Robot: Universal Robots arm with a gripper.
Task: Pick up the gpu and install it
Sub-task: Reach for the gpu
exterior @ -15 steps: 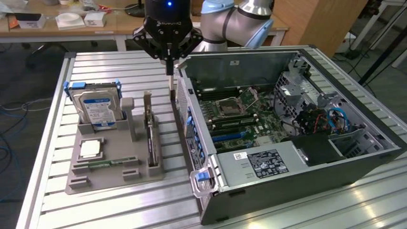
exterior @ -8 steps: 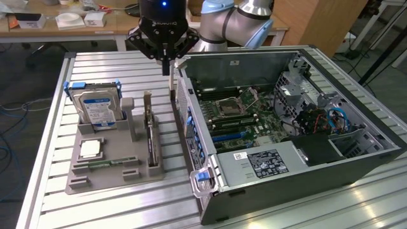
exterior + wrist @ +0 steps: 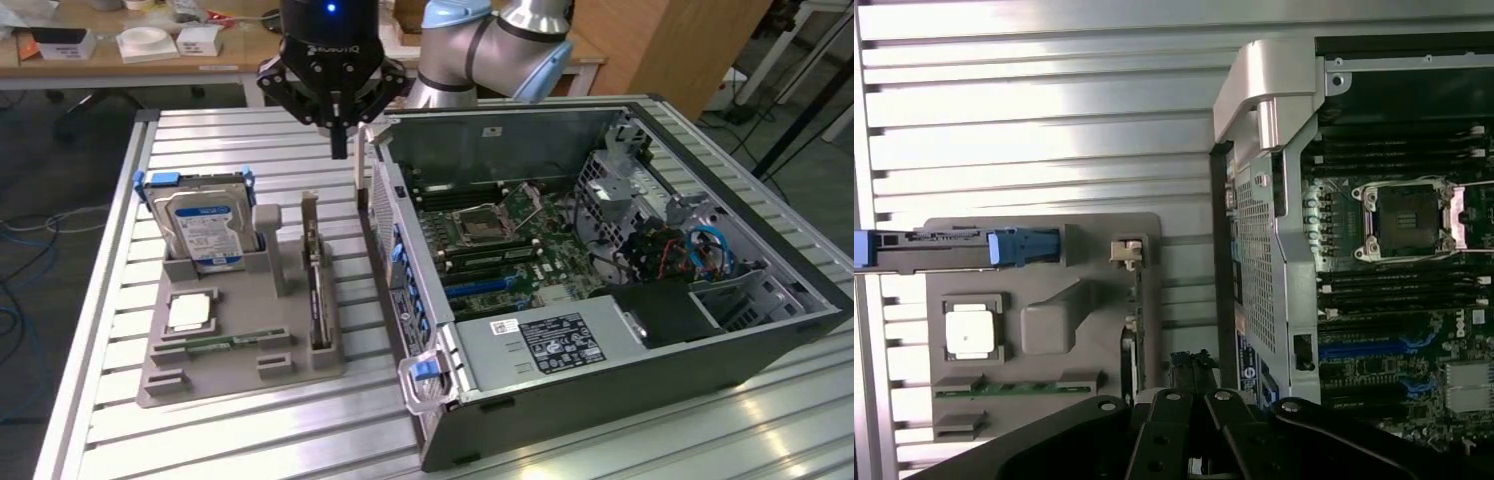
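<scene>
Gripper point(image 3: 338, 140) sits upper centre of the exterior view, pointing straight down. Fingers point(image 3: 336, 128) are closed flat together with nothing between them. It hangs over the slatted counter point(image 3: 240, 140), above the gap between the grey tray point(image 3: 214, 385) and the open computer case point(image 3: 641, 390), near the case's rear corner. The arm point(image 3: 494, 50) is behind it at the top of the frame.

The gpu point(image 3: 318, 285) is not picked up. It stands on its long edge in a slot along the tray side nearest the case, centre-left in the exterior view. It is lower in the frame than the fingertips and slightly to the exterior view's left of them, not touching. In the wrist view the gpu point(image 3: 1135, 325) is a thin dark strip at the tray point(image 3: 1054, 235) edge, near the case point(image 3: 1254, 250) wall.

The hard drive point(image 3: 200, 228), blue label, stands upright in the tray toward the left of the frame. A square processor chip point(image 3: 191, 313) lies flat in a tray pocket. A green memory stick point(image 3: 234, 342) stands on its long edge just below it in the frame. The case lies on its side with the motherboard point(image 3: 494, 250) exposed.
</scene>
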